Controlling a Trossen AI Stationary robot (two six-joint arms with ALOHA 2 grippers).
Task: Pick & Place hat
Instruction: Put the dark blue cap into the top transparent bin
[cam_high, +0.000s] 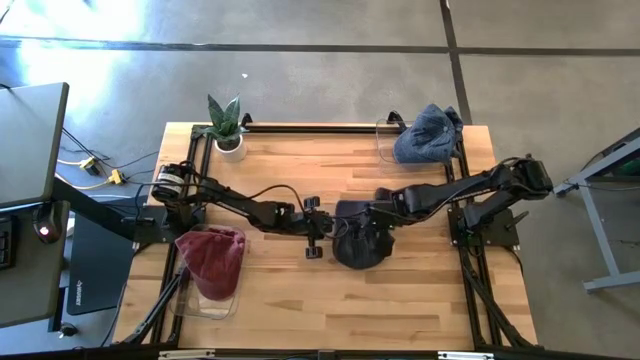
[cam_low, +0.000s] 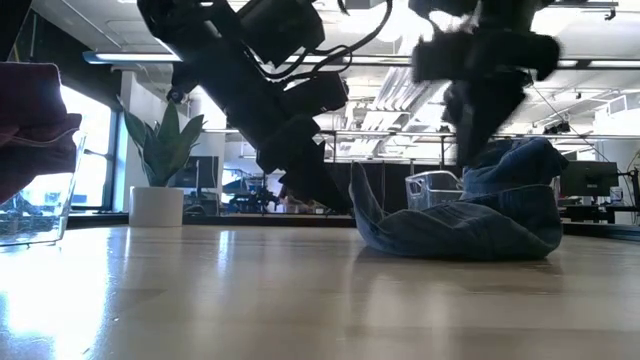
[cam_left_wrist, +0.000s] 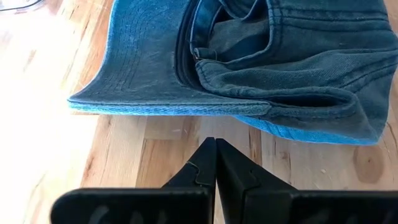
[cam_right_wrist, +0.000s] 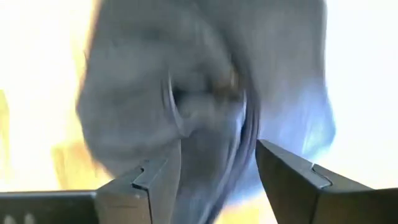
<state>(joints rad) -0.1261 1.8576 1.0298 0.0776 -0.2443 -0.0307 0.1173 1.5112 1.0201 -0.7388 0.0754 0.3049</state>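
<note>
A blue denim hat (cam_high: 362, 245) lies crumpled on the wooden table near its middle, its underside on the boards (cam_low: 470, 225). In the left wrist view its brim (cam_left_wrist: 155, 68) faces my left gripper (cam_left_wrist: 215, 158), which is shut, low over the table, just short of the brim's edge on the hat's left side. My right gripper (cam_right_wrist: 214, 171) hangs open above the hat's crown (cam_right_wrist: 205, 93), pointing steeply down, one finger (cam_right_wrist: 158, 180) to either side. In the low view it shows blurred over the hat (cam_low: 482, 110).
A second blue hat (cam_high: 428, 135) sits in a clear container at the table's back right. A maroon hat (cam_high: 212, 262) fills a clear container at the front left. A potted plant (cam_high: 228, 128) stands at the back left. Bare boards lie in front of the hat.
</note>
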